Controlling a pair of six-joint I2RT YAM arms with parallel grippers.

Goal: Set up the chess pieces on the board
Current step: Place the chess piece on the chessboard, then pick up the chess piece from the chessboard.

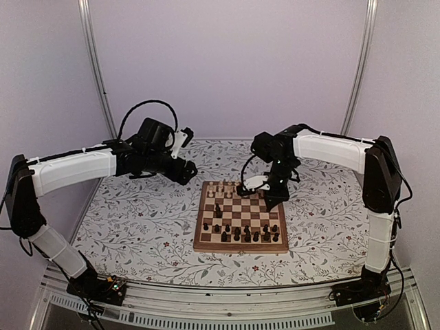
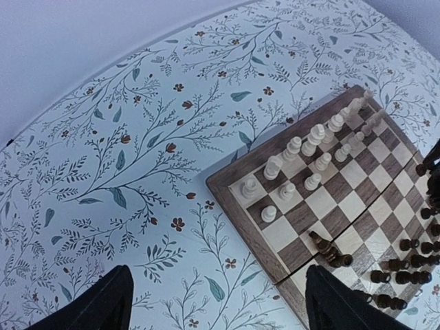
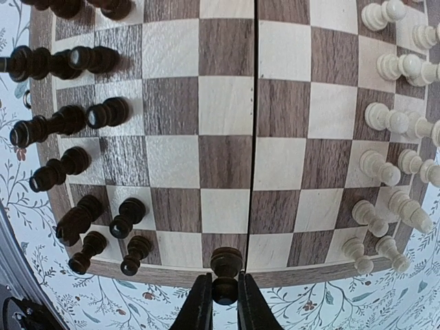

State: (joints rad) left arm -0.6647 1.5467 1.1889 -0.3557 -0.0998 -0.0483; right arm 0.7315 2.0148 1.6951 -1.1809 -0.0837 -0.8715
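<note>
Floral-patterned tabletop under plain pale walls, with open room on every side of the chessboard. Right gripper pinched narrow on a dark pawn, gripped about the stem just below the head, right at the brown rim beside the centre seam; lifted or standing, impossible to tell. Left gripper spread wide, holding nothing, hovering over bare tabletop just off the board's corner, well apart from the work. Dark pieces crowded along one side in two ragged ranks, pale pieces along the opposite side, middle squares mostly bare.

Probably a light, stiff, smooth turned-wood pawn: little squeeze needed, yet rounded enough to twist or slip if caught on the head alone. Better held low on the stem and kept upright. Narrow base, so easily toppled on release.

Ample free room across the centre for carrying. Tight only near the dark ranks, with neighbours standing close together and likely to be brushed by the fingers. Best approached from above, straight down.
</note>
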